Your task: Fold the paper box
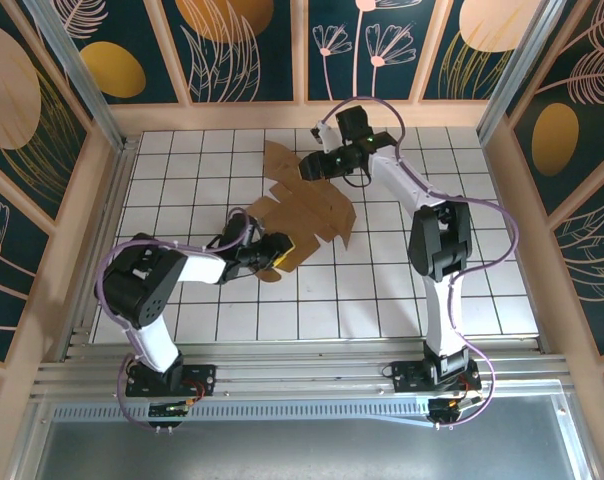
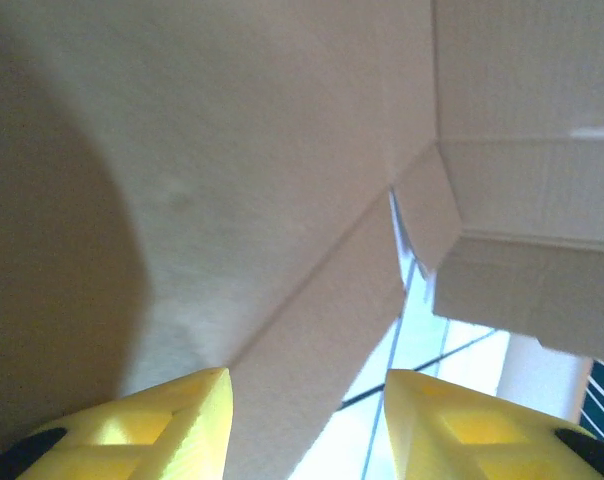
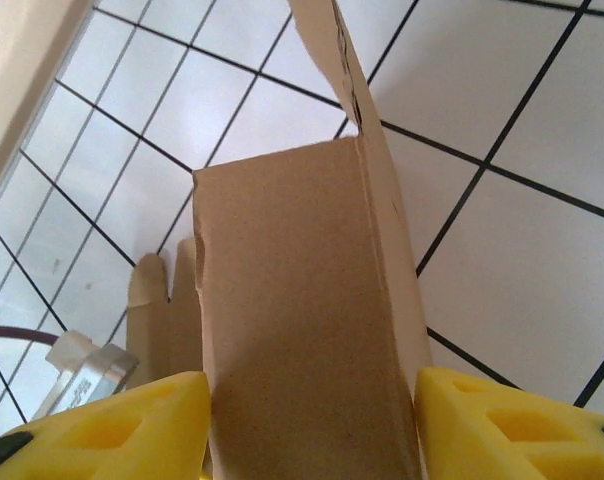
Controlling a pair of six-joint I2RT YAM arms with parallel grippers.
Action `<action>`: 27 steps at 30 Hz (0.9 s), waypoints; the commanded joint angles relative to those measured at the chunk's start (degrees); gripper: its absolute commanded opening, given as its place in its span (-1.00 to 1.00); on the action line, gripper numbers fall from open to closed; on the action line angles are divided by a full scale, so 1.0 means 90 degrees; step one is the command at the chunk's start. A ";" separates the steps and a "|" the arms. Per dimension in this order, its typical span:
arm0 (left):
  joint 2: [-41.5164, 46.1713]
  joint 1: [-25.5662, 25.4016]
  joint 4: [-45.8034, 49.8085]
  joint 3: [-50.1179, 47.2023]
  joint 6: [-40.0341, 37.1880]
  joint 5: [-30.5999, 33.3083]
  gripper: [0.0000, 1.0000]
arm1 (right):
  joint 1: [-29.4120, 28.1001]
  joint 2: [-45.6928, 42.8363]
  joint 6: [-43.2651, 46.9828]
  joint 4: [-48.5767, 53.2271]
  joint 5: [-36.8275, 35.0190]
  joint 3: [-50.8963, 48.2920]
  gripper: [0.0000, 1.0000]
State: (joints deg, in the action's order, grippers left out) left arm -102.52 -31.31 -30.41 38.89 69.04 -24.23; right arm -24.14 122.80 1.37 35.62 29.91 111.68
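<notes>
Left claw [image 2: 307, 400], yellow-fingered: jaws are being held apart w/ a flap of the plain brown die-cut cardboard paper box [image 1: 307, 210] lying between them. Bright tile is showing beside one finger, so no firm grip is being made.

Right claw [image 3: 312, 400]: a raised panel is being pinched across its width, w/ both yellow fingers apparently touching its edges.

Paper box is lying near the middle of the white, black-gridded tile table [image 1: 182, 170], mostly flat and unfolded. It is being flanked by the left claw at its near-left edge and the right claw at its far edge.

Handling (judged): sheet is being read as v. light and thin, stiff across panels but hinging easily at creases. It is prob. easily dented or torn at tabs and likely to slide on smooth tile. Hold is best being taken at a panel edge close to a crease, not at thin tabs.

Orientation: long axis is being laid approx. far-to-near, leaning slightly left at the near end; angled tabs are jutting outward along the edges.
</notes>
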 commanded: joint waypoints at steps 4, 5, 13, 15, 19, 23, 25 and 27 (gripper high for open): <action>-0.0839 -0.0944 -0.2059 0.0408 0.1583 -0.0019 -0.15 | -0.0005 0.0261 0.0413 0.0622 0.0136 0.0249 0.13; -0.0866 -0.1025 -0.2019 0.0536 0.1566 0.0037 -0.14 | -0.0004 0.0276 0.0426 0.0623 0.0171 0.0253 0.13; 0.0751 -0.1057 0.0278 0.0740 -0.0395 0.1989 0.22 | -0.0003 0.0196 0.0880 0.0806 0.0040 0.0176 0.13; 0.1578 -0.1058 0.1137 0.0702 -0.1277 0.3061 0.24 | -0.0004 0.0159 0.0939 0.0828 0.0025 0.0167 0.12; 0.2963 -0.0767 0.2215 0.0655 -0.3133 0.4512 0.10 | -0.0005 0.0125 0.0961 0.0807 0.0134 0.0130 0.13; 0.2464 0.0339 0.2933 0.1384 -0.4921 0.2960 0.12 | -0.0006 0.0134 0.0944 0.0760 0.0153 0.0127 0.13; 0.1843 0.0537 0.3327 0.1825 -0.5605 0.2481 0.18 | -0.0003 0.0141 0.0906 0.0731 0.0180 0.0129 0.13; 0.1255 0.0718 0.3485 0.2372 -0.5990 0.2225 0.18 | -0.0003 0.0144 0.0865 0.0730 0.0201 0.0149 0.13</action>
State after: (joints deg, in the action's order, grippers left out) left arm -84.64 -25.96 -8.67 57.23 28.99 1.93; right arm -24.14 124.03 8.69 40.58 31.48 112.25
